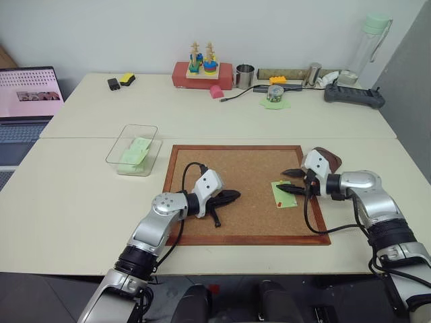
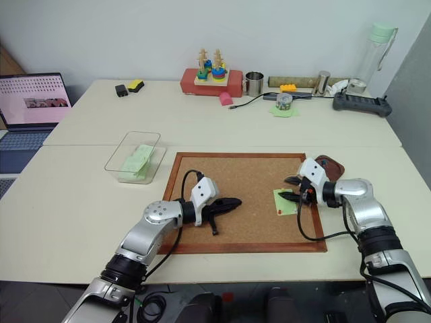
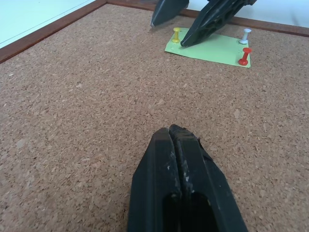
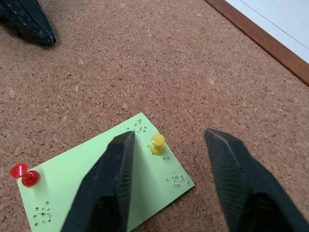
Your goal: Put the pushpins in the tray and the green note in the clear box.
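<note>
Pushpins (image 4: 157,144) sitting stuck through green note (image 4: 106,179) on corkboard (image 1: 249,175), near its right edge: yellow head at one corner, red head (image 4: 22,174) at another. Right gripper (image 4: 169,150) hovering with fingers parted astride the yellow pin, gripping nothing. Left gripper (image 3: 179,140) resting clenched and empty over corkboard's middle. Tray (image 1: 330,157) lying just beyond corkboard's right frame, partly hidden behind right wrist, contents impossible to tell. Clear box (image 1: 133,149) standing just off corkboard's left side, holding pale green paper (image 1: 135,152).
</note>
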{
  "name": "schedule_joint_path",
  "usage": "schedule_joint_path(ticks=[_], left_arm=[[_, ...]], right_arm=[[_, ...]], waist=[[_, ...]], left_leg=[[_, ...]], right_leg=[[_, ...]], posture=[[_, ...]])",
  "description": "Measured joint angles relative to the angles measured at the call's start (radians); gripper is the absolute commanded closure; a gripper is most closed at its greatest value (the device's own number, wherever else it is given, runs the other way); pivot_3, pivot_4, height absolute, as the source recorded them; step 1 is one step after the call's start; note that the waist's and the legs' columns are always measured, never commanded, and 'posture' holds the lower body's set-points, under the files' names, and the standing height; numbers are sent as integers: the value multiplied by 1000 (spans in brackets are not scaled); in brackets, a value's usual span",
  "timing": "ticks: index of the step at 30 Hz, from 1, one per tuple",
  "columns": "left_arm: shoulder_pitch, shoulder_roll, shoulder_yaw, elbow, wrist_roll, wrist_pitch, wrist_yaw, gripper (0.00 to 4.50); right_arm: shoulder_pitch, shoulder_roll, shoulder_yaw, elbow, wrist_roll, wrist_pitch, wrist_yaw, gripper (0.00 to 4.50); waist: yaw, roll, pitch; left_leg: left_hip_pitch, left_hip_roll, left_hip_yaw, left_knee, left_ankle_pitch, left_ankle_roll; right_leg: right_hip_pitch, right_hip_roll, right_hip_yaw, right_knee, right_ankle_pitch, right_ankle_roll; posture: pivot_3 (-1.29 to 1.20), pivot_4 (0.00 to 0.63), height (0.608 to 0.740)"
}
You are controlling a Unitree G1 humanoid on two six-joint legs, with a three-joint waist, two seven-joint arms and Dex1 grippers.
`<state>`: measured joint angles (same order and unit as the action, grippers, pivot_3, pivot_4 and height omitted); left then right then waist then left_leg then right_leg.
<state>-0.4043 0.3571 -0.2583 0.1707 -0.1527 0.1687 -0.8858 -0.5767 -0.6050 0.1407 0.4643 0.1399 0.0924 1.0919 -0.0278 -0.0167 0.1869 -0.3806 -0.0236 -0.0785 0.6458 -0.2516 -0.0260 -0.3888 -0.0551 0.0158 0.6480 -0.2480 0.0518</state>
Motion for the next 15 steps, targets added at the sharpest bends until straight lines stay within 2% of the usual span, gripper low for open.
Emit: schedule_joint_path(ticks=[8, 15], left_arm=[[1, 0, 0, -1, 2, -1, 1, 4500], [2, 0, 0, -2, 5, -2, 2, 4500]], right_arm=[[-2, 13, 0, 7, -1, -10, 21, 4373], [-2, 14, -5, -12, 11, 39, 32, 4439]], waist=[[0, 0, 0], [0, 0, 0]], left_leg=[[0, 0, 0, 0, 0, 0], [0, 0, 0, 0, 0, 0]], right_leg=[[0, 0, 0, 0, 0, 0], [0, 0, 0, 0, 0, 0]], posture=[[0, 150, 740], [0, 150, 740]])
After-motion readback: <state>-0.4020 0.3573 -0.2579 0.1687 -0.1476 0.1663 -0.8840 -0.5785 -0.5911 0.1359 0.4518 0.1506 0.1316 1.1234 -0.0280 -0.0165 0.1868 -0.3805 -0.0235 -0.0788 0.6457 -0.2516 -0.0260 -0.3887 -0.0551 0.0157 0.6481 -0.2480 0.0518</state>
